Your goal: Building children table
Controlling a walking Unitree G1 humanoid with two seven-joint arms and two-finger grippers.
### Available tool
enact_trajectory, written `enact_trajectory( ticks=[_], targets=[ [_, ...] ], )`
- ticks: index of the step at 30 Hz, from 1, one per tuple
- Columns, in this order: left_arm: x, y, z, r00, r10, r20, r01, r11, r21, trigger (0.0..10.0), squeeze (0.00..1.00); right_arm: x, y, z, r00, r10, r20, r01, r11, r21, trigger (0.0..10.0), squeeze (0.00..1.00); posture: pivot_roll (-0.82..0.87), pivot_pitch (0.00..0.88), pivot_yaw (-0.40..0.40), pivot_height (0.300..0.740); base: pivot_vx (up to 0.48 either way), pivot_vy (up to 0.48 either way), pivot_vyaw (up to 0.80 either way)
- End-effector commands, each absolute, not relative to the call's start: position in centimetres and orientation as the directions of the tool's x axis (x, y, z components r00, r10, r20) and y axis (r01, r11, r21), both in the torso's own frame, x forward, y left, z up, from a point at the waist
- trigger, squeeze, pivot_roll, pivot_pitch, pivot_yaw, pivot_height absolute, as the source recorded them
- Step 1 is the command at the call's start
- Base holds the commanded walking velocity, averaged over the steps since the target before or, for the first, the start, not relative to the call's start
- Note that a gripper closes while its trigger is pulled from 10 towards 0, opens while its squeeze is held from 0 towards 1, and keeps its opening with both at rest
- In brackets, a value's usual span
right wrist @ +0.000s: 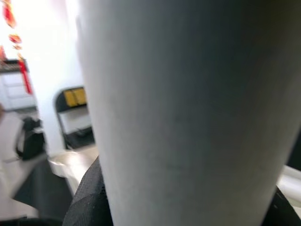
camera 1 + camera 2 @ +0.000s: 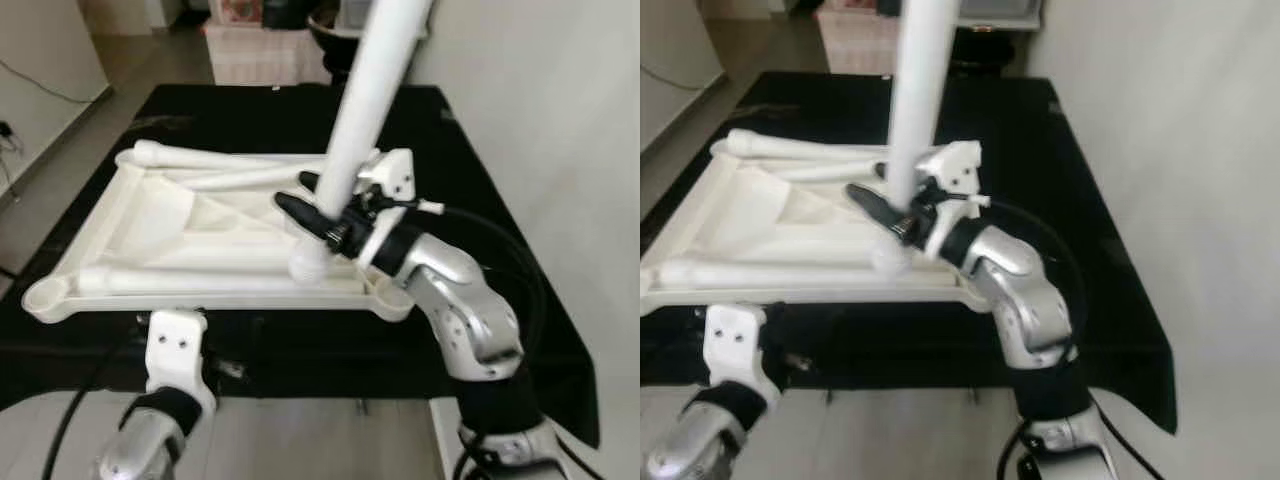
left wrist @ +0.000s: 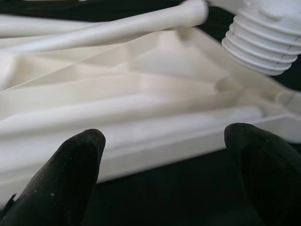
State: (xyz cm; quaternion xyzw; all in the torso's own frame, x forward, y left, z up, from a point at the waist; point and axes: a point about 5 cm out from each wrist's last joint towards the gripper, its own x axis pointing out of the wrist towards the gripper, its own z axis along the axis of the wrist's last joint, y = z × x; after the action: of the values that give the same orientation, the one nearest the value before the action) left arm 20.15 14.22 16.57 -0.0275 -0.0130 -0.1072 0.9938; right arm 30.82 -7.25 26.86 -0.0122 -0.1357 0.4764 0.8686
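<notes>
A white plastic table top lies upside down on a black-covered surface. Loose white legs rest inside it. My right gripper is shut on a long white table leg, held nearly upright and tilted, its threaded end hanging just above the top's near right corner. In the right wrist view the leg is pressed between black fingers. My left gripper is open, low by the top's near edge, with nothing between its fingers.
The black cloth covers the table under the white top. A white wall runs along the right. Floor and furniture lie beyond the far edge. A black cable loops off my right wrist.
</notes>
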Motion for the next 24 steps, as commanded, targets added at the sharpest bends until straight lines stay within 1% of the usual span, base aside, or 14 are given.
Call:
enact_trajectory(
  ticks=[1,3,5,7,8,12,13,15,18,19,20,22,23,24],
  targets=[
    [19.9,13.7,15.9,0.969,-0.246,0.001,0.245,0.968,-0.046,10.0,0.00,30.6,-7.7,27.2,0.492,0.842,0.224,-0.832,0.530,-0.166,10.0,0.00,0.00,0.154,-0.001,0.740,0.000,0.000,0.00],
    [19.5,13.2,15.4,0.957,-0.289,-0.036,0.289,0.957,0.001,10.0,0.00,30.6,-8.0,27.4,0.461,0.862,0.211,-0.847,0.498,-0.184,10.0,0.00,0.00,0.160,-0.001,0.740,0.000,0.000,0.00],
    [18.8,12.3,14.8,0.927,-0.367,-0.079,0.371,0.927,0.049,10.0,0.00,30.4,-8.4,27.6,0.395,0.900,0.186,-0.877,0.429,-0.215,10.0,0.00,0.00,0.166,-0.002,0.740,0.000,0.000,0.00],
    [18.5,12.0,14.6,0.913,-0.397,-0.094,0.403,0.913,0.061,10.0,0.00,30.3,-8.5,27.6,0.363,0.916,0.168,-0.890,0.395,-0.229,10.0,0.00,0.00,0.169,-0.001,0.740,0.000,0.000,0.00],
    [18.5,12.0,14.6,0.913,-0.397,-0.094,0.403,0.913,0.061,10.0,0.00,30.3,-8.5,27.6,0.363,0.916,0.168,-0.890,0.395,-0.229,10.0,0.00,0.00,0.169,-0.001,0.740,0.000,0.000,0.00],
    [16.9,10.9,14.5,0.834,-0.538,-0.123,0.541,0.841,-0.006,10.0,0.00,29.9,-9.8,27.8,0.238,0.964,0.120,-0.934,0.261,-0.243,10.0,0.00,0.00,0.200,0.000,0.740,0.000,0.000,0.00],
    [16.9,10.9,14.5,0.834,-0.538,-0.123,0.541,0.841,-0.006,10.0,0.00,29.9,-9.8,27.8,0.238,0.964,0.120,-0.934,0.261,-0.243,10.0,0.00,0.00,0.200,0.000,0.740,0.000,0.000,0.00],
    [15.7,10.6,14.5,0.794,-0.593,-0.136,0.594,0.804,-0.038,10.0,0.00,29.5,-10.8,28.3,0.125,0.985,0.117,-0.968,0.147,-0.201,10.0,0.00,0.00,0.232,0.007,0.740,0.000,0.000,0.00],
    [15.3,10.6,14.6,0.787,-0.602,-0.136,0.602,0.797,-0.044,10.0,0.00,29.3,-11.2,28.6,0.083,0.990,0.117,-0.976,0.104,-0.189,10.0,0.00,0.00,0.240,0.008,0.740,0.000,0.000,0.00],
    [15.1,10.9,15.1,0.831,-0.544,-0.118,0.548,0.836,-0.001,10.0,0.00,29.2,-11.8,28.5,0.024,0.995,0.095,-0.986,0.040,-0.161,10.0,0.00,0.01,0.292,0.014,0.740,0.000,0.000,0.00],
    [15.1,10.9,15.1,0.831,-0.544,-0.118,0.548,0.836,-0.001,10.0,0.00,29.2,-11.8,28.5,0.024,0.995,0.095,-0.986,0.040,-0.161,10.0,0.00,0.01,0.292,0.014,0.740,0.000,0.000,0.00],
    [15.2,11.7,15.5,0.897,-0.429,-0.106,0.439,0.894,0.089,10.0,0.00,29.0,-12.1,28.1,-0.043,0.996,0.076,-0.990,-0.033,-0.136,10.0,0.00,0.03,0.327,0.021,0.740,0.000,0.000,0.00],
    [15.2,11.7,15.5,0.897,-0.429,-0.106,0.439,0.894,0.089,10.0,0.00,29.0,-12.1,28.1,-0.043,0.996,0.076,-0.990,-0.033,-0.136,10.0,0.00,0.03,0.327,0.021,0.740,0.000,0.000,0.00],
    [15.3,12.3,15.7,0.931,-0.353,-0.095,0.363,0.920,0.146,10.0,0.00,29.1,-12.1,27.8,-0.063,0.996,0.068,-0.990,-0.054,-0.133,10.0,0.00,0.05,0.356,0.027,0.740,0.000,0.000,0.00]
  ],
)
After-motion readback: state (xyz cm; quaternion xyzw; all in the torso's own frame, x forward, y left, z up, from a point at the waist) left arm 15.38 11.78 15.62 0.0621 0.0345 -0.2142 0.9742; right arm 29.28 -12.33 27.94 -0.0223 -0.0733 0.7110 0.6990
